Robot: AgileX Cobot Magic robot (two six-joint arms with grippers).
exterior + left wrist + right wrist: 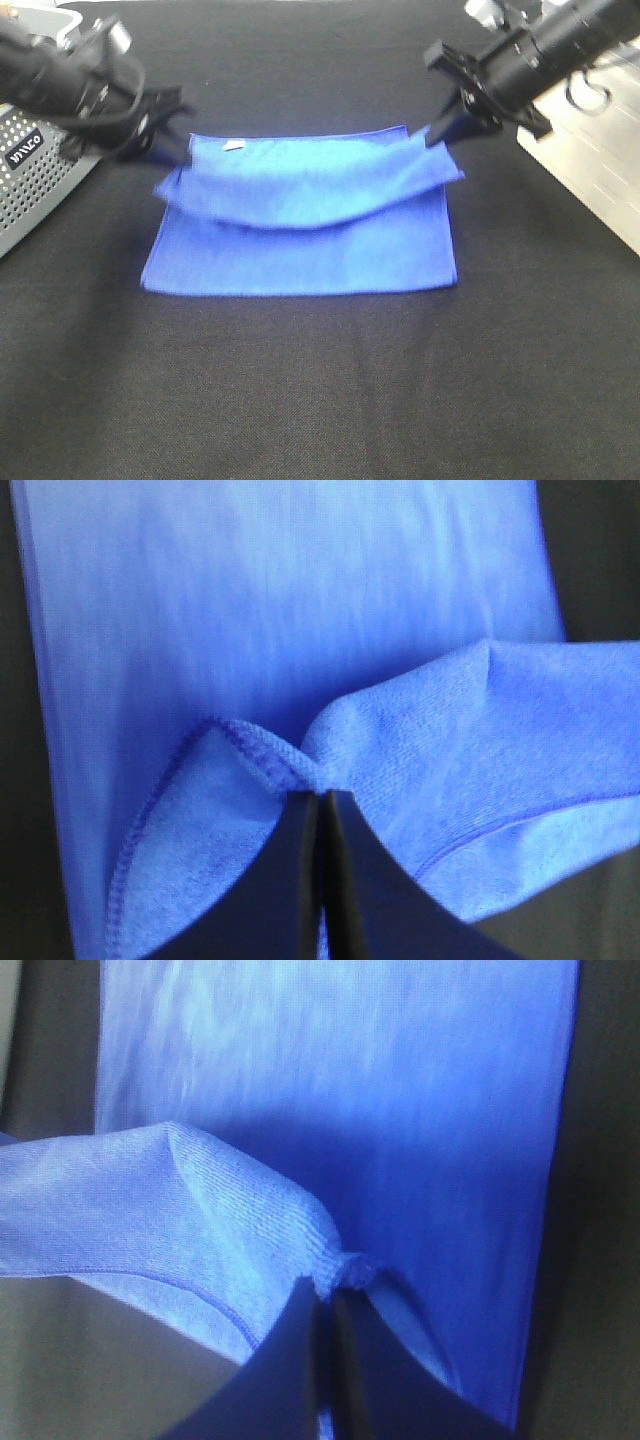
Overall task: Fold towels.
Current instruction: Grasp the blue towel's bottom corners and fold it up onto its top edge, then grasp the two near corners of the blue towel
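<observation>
A blue towel (300,240) lies on the black table, its far edge lifted and sagging over the lower layer. My left gripper (168,148) is shut on the towel's far left corner; the left wrist view shows the closed fingers (300,880) pinching a bunched hem of the towel (280,630). My right gripper (440,130) is shut on the far right corner; the right wrist view shows its fingers (290,1370) pinching a fold of the towel (350,1110). Both corners are held a little above the table.
A grey perforated box (30,170) stands at the left edge. A light surface (600,170) borders the table on the right. A black cloth (320,400) covers the table in front of the towel.
</observation>
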